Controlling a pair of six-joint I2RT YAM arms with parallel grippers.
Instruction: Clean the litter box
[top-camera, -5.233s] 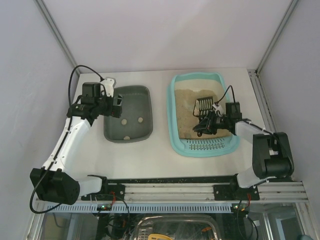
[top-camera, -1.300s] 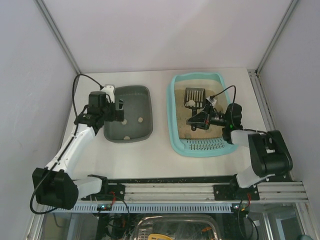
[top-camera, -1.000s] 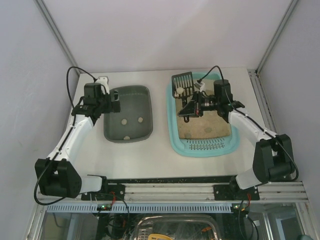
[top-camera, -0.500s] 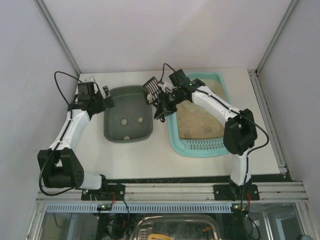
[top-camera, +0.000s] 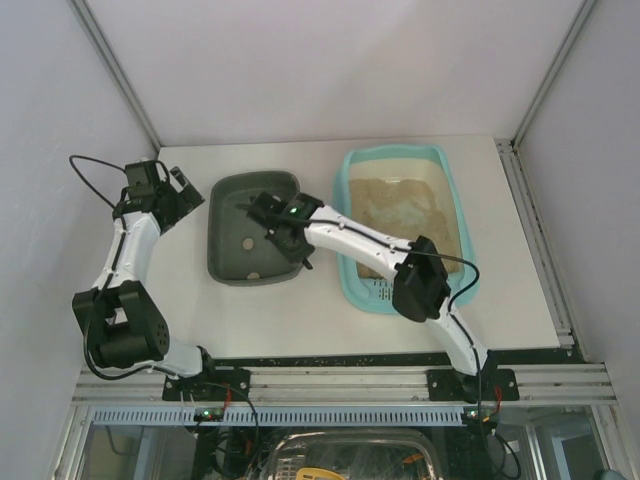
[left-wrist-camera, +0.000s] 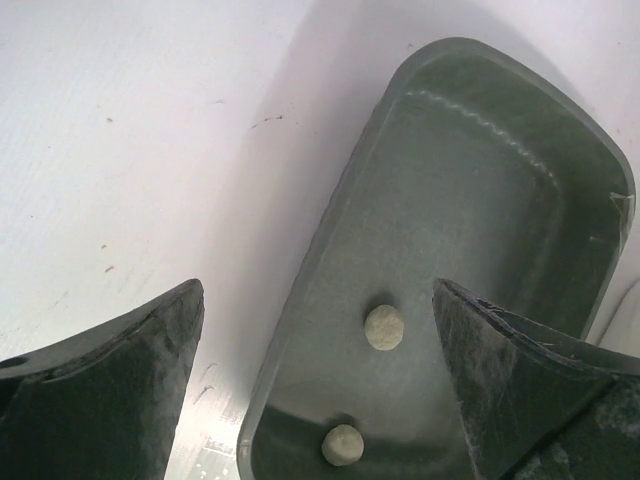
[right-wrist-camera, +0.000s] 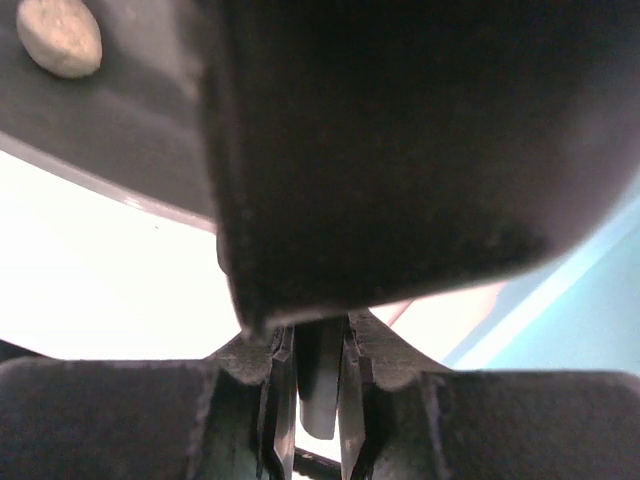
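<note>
The turquoise litter box (top-camera: 349, 200) with tan litter stands right of centre; its edge shows in the right wrist view (right-wrist-camera: 600, 320). My right gripper (top-camera: 281, 230) reaches left across it and is shut on the handle (right-wrist-camera: 320, 385) of a black scoop (top-camera: 262, 208), held over the dark grey tray (top-camera: 228, 262). The scoop's dark underside (right-wrist-camera: 400, 140) fills the right wrist view. My left gripper (top-camera: 178, 187) is open and empty left of the grey tray; its fingers (left-wrist-camera: 100, 400) frame the tray (left-wrist-camera: 470, 180) in the left wrist view.
Round litter clumps lie in the grey tray, two in the left wrist view (left-wrist-camera: 384, 327) and one in the right wrist view (right-wrist-camera: 60, 35). White walls and metal posts close in the table (top-camera: 300, 320) at back and sides. A rail runs along the near edge.
My right arm has swung the scoop left, out of the litter box and over the grey tray. My left gripper has drawn back to the left, away from the tray.
</note>
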